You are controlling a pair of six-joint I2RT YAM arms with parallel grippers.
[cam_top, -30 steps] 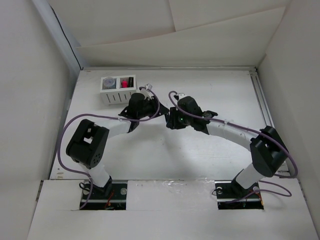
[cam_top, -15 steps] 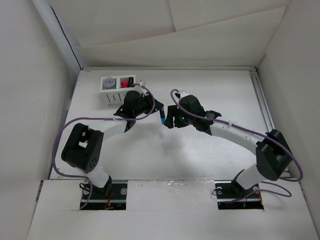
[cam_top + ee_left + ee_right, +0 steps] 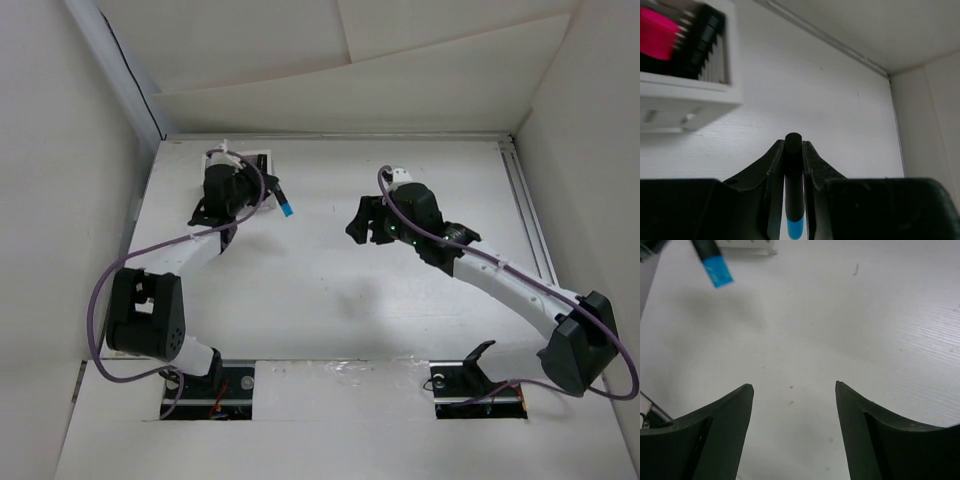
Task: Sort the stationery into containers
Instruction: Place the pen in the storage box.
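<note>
Left wrist, 1 highlighter (image 3: pixel 793 180), prob 1 box (image 3: pixel 690 95)

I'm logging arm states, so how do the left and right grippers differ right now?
The left gripper is shut on a blue-capped highlighter; the right gripper is open and holds nothing. The left is close by the white box at the far left of the table; the right is nearer the middle, away from the box. Both have black jaws.
</note>
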